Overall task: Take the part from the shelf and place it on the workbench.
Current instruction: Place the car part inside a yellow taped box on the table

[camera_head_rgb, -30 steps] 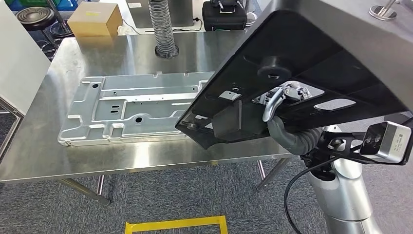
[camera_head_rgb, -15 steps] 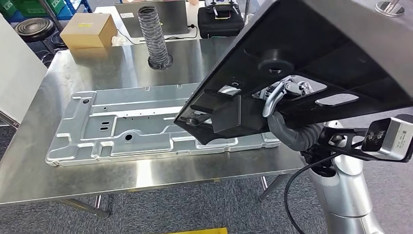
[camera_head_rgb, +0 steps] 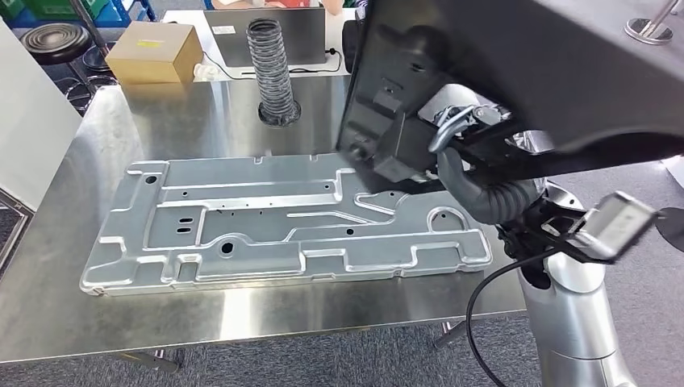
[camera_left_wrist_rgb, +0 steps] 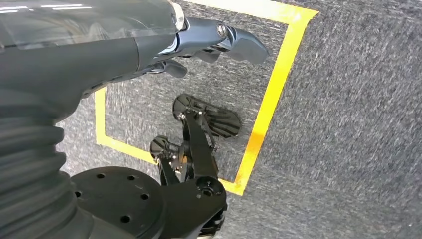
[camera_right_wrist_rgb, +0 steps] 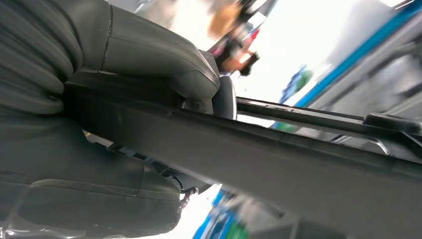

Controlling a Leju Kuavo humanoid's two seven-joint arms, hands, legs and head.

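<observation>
The part is a large black moulded panel [camera_head_rgb: 516, 72], held tilted in the air above the right end of the steel workbench [camera_head_rgb: 202, 105]. My right hand [camera_head_rgb: 464, 153] grips it from underneath, and its thick thumb [camera_right_wrist_rgb: 149, 55] presses on the panel's edge [camera_right_wrist_rgb: 278, 159]. The panel hides most of that hand and the table's far right. My left hand [camera_left_wrist_rgb: 219, 42] hangs at my side over grey carpet, holding nothing, with its fingers stretched out.
A long stamped silver metal plate [camera_head_rgb: 282, 218] lies flat across the middle of the workbench. At the back stand a cardboard box [camera_head_rgb: 153, 50], a corrugated grey hose [camera_head_rgb: 273, 68] and a grey laptop [camera_head_rgb: 274, 32]. Yellow floor tape [camera_left_wrist_rgb: 268, 99] marks the carpet.
The view has shifted closer to the table. The black panel has tipped steeper and risen toward the upper right, uncovering the right end of the silver plate.
</observation>
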